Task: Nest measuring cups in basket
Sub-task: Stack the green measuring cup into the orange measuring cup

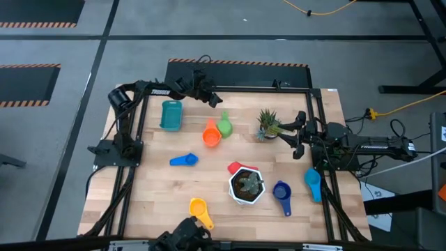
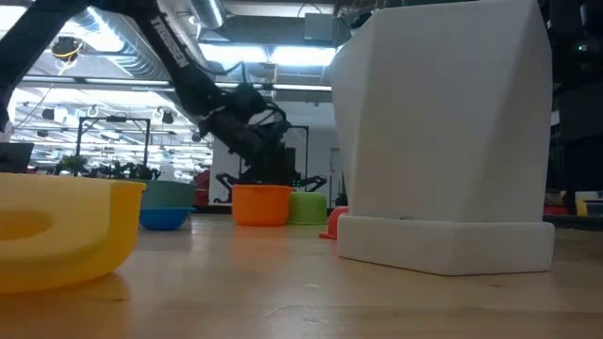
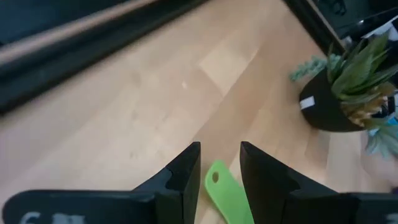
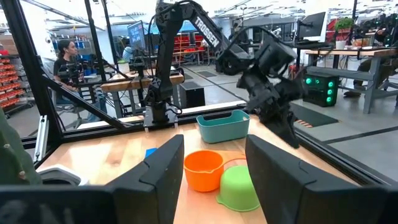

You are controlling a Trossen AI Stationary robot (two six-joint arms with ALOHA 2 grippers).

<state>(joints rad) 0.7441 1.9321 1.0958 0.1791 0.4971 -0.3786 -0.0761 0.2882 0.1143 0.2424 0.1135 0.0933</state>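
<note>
Left end effector (image 3: 217,171), fingers parted, hovered over the green cup (image 1: 225,126) handle; squaring on that flat handle would secure the pinch. Right end effector (image 4: 211,168) waited released.

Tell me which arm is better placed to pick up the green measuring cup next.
Probably the left. The left gripper is open above the green cup's handle, which shows between its fingers in its wrist view. The right gripper waits farther off, near the small plant.
</note>
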